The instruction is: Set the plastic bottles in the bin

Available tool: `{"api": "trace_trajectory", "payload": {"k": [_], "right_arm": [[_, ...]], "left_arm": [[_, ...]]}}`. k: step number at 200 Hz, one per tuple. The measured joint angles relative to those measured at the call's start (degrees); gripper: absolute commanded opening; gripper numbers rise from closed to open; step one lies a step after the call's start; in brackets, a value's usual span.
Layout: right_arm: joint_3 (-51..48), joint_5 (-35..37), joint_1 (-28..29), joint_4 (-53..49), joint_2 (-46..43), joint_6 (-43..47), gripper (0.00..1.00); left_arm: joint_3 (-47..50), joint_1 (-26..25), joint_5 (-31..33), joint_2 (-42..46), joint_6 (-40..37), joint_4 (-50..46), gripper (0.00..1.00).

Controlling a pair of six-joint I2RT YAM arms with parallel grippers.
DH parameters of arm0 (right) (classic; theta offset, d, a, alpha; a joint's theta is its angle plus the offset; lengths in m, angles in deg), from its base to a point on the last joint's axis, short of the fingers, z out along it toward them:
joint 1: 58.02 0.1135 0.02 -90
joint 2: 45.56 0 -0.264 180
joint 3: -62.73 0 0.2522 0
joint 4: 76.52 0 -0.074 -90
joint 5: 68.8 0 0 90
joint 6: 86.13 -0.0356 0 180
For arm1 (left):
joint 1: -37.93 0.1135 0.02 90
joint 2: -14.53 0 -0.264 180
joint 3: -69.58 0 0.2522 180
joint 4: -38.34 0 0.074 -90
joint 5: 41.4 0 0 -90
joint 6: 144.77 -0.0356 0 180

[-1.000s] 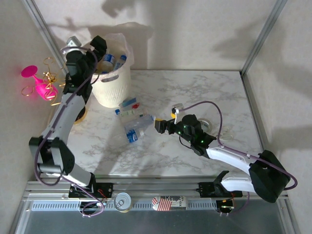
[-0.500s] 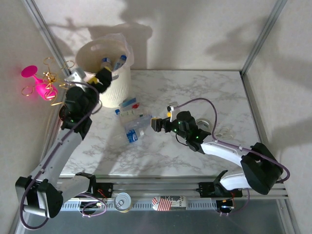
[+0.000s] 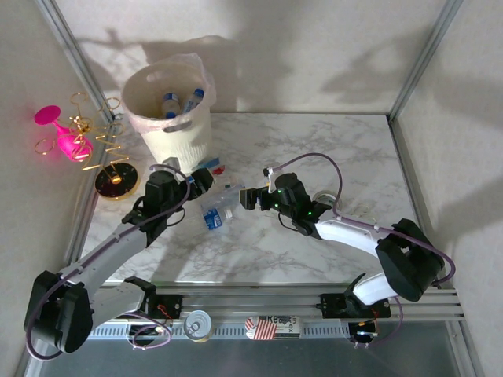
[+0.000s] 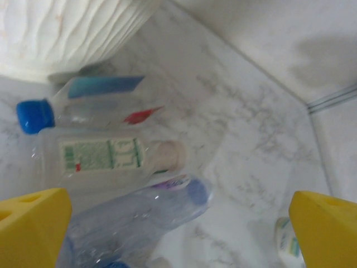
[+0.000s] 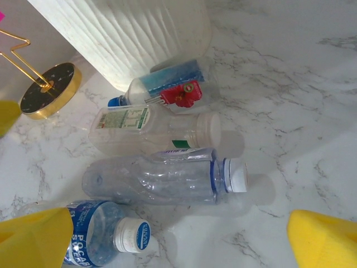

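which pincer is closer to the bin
Left. The left pincer is just in front of the bin, near its base. The right pincer is farther off to the right, on the other side of the bottles lying on the table.

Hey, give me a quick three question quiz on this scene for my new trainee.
1. True or false: the left end effector and right end effector are both open.
2. How many bottles lie on the table in the right wrist view? A two, B four, C seven.
3. What does the bin already hold?
Key: 1 true; 2 B; 3 bottles.
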Motion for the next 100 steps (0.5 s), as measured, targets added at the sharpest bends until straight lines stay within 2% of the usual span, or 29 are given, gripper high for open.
{"api": "trace_trajectory", "payload": {"k": [100], "right_arm": [[0.22, 0.04, 0.0, -1.6, 0.11, -0.31, 0.99]], "left_arm": [[1.73, -7.1, 1.44, -6.86, -2.82, -10.51, 1.0]]}}
